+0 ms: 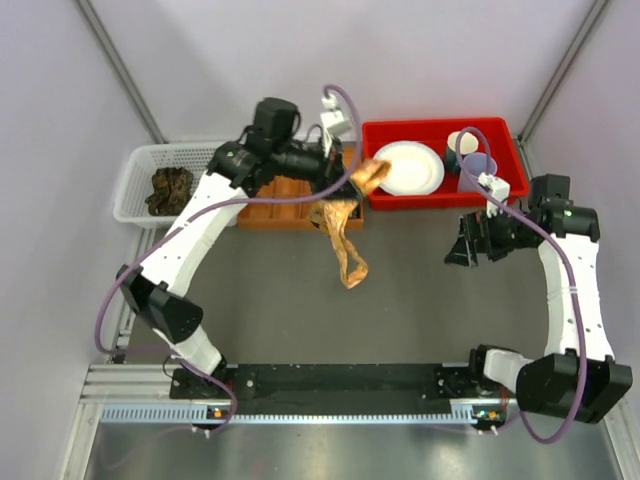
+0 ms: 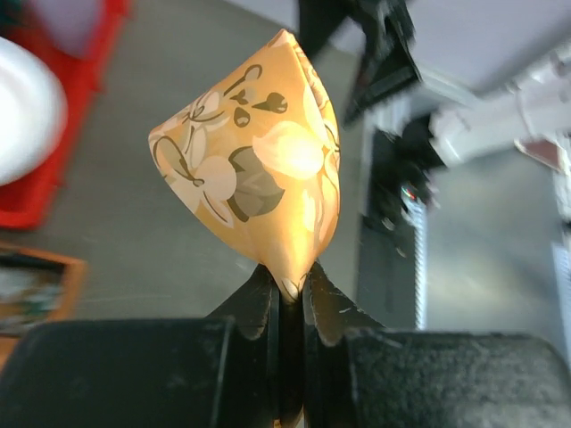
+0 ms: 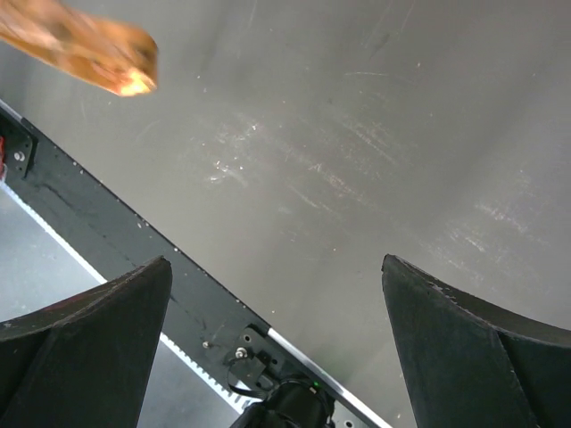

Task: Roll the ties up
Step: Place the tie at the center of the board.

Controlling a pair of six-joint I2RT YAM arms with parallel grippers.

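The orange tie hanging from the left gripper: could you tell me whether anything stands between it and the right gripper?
Nothing visible does. Only bare table lies between the open right gripper and the orange tie, which dangles from the shut left gripper. The red bin sits farther back, off that line.

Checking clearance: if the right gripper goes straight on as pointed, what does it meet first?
Most likely the grey table: the right gripper is open with nothing between its fingers. The orange tie hangs off to one side, seemingly out of line.
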